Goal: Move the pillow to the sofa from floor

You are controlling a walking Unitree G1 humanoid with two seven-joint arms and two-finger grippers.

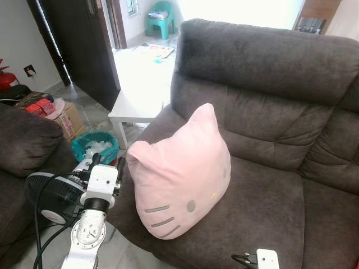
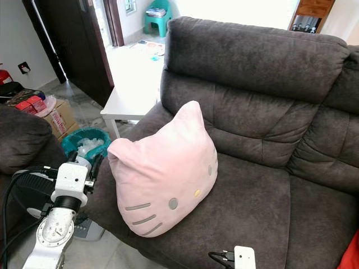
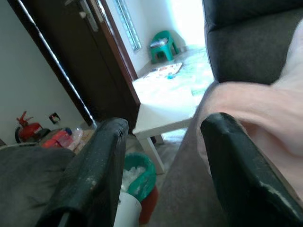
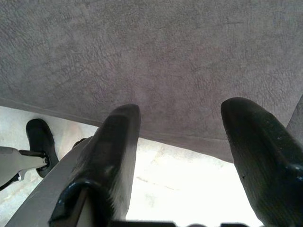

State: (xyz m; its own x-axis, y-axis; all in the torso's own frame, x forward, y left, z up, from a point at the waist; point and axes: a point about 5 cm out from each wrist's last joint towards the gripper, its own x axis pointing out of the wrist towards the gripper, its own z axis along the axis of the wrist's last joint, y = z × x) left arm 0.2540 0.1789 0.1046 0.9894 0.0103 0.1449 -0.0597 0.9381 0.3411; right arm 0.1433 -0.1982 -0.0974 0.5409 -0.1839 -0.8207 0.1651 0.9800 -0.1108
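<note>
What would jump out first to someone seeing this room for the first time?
A big pink cat-face pillow stands propped on the seat of the dark grey fabric sofa, near its front edge. At its side, off the sofa's end, the robot's left gripper is open. Past it are a white side table and a teal bin.

Our left arm [image 1: 90,227] is silver with a white block near the wrist, round screwed joint plates and black cables. Our grippers' fingers [image 3: 92,175] are long, black, scuffed pale.
</note>
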